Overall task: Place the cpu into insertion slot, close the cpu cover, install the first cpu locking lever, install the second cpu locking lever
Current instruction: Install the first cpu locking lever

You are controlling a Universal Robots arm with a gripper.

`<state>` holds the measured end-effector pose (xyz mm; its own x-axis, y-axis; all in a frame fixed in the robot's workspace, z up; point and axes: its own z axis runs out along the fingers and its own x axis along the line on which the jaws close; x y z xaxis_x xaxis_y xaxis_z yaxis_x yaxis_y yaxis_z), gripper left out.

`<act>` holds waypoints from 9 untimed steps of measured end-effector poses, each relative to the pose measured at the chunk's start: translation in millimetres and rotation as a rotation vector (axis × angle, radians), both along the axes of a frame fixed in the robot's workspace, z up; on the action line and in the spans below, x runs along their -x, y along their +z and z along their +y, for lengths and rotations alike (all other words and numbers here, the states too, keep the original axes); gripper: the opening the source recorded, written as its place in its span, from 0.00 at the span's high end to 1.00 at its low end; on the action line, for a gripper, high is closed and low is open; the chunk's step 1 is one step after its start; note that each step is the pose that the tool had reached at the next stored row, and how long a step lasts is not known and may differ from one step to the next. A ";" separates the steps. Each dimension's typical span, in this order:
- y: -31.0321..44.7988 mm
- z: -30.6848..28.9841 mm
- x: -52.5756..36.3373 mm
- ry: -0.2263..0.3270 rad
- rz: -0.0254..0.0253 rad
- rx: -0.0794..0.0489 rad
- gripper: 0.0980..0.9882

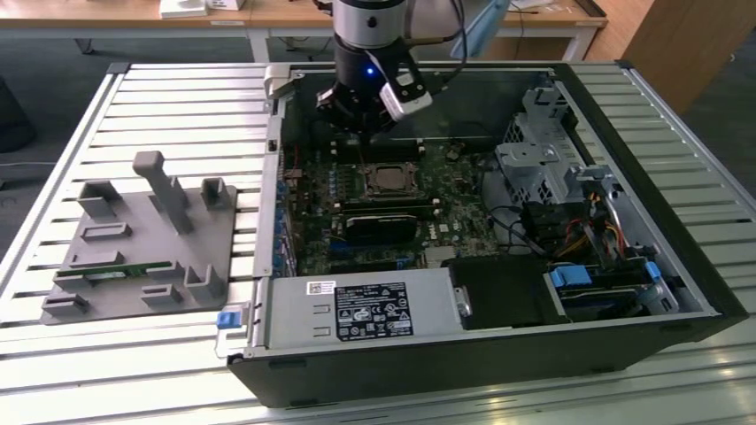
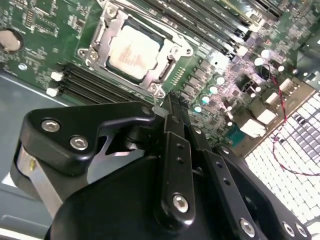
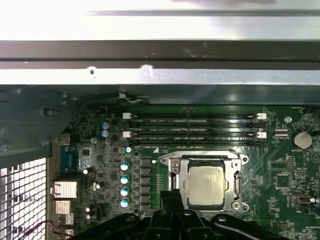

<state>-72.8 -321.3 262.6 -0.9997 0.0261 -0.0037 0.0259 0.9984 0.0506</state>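
Two wrist views: cpu (image 3: 206, 185) seated in insertion slot (image 3: 242, 159), cpu cover (image 2: 172, 62) down over it, gripper (image 2: 170, 100) fingers together just beside slot. Exterior view: gripper over motherboard's (image 1: 313, 239) far edge, inside open case (image 1: 497, 354) on worktop (image 1: 177, 97).

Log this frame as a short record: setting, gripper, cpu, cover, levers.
setting: open computer case on a slatted table, motherboard exposed
gripper: gripper shut, nothing seen in it, tips at the socket's edge; contact unclear
cpu: cpu lies flat in the insertion slot, metal top up
cpu cover: cpu cover down, framing the chip
locking levers: cannot tell whether latched
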 end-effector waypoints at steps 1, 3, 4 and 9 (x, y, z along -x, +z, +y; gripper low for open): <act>0.0 0.1 1.8 0.000 0.0000 0.000 0.99; -0.4 0.6 5.4 0.000 -0.0003 0.000 0.99; -0.6 1.0 7.4 0.000 -0.0005 0.000 0.99; -1.6 4.8 16.5 0.000 -0.0010 0.000 0.99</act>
<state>-89.3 -316.5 261.0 -0.9997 0.0260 -0.0046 0.0258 0.9984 0.0506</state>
